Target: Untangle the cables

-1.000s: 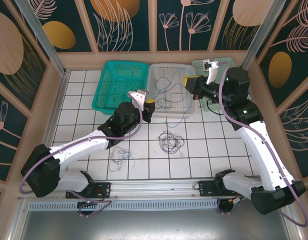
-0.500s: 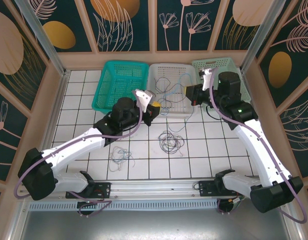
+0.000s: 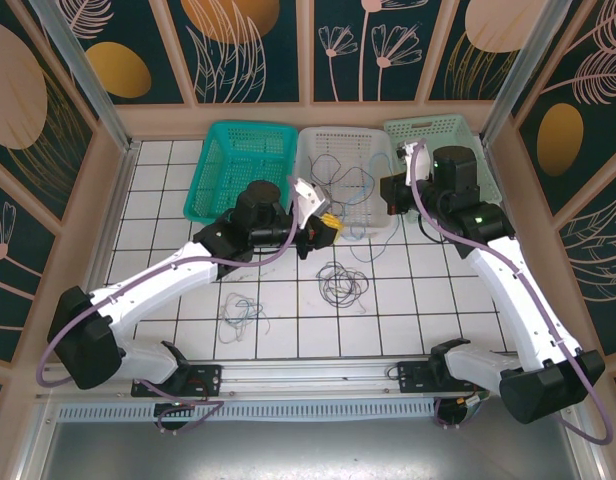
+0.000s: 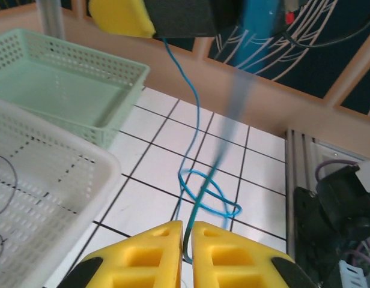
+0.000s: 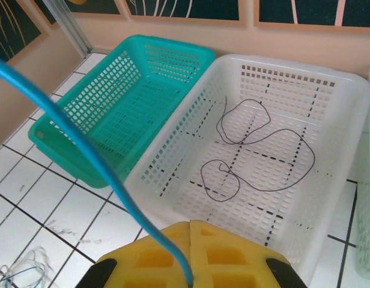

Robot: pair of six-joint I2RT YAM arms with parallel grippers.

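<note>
A blue cable (image 4: 202, 197) is stretched between both grippers above the tiles. My left gripper (image 4: 187, 225) is shut on one part of it, and a blue loop hangs just beyond the yellow fingertips. My right gripper (image 5: 190, 225) is shut on the same blue cable (image 5: 122, 188), which runs up and to the left. From above, the left gripper (image 3: 328, 228) sits at the white basket's front edge and the right gripper (image 3: 390, 195) at its right side. A dark cable (image 5: 263, 150) lies in the white basket (image 5: 347, 108). A dark tangle (image 3: 340, 283) and a pale tangle (image 3: 240, 315) lie on the tiles.
Three baskets line the back wall: teal (image 3: 238, 165), white (image 3: 318, 140) and pale green (image 3: 438, 128). The pale green basket (image 4: 65, 90) holds nothing. Wooden walls enclose the tiled floor, with a metal rail along the near edge.
My left gripper has moved right, closer to the right gripper, carrying the blue cable. My right gripper has shifted slightly right and toward the near side.
</note>
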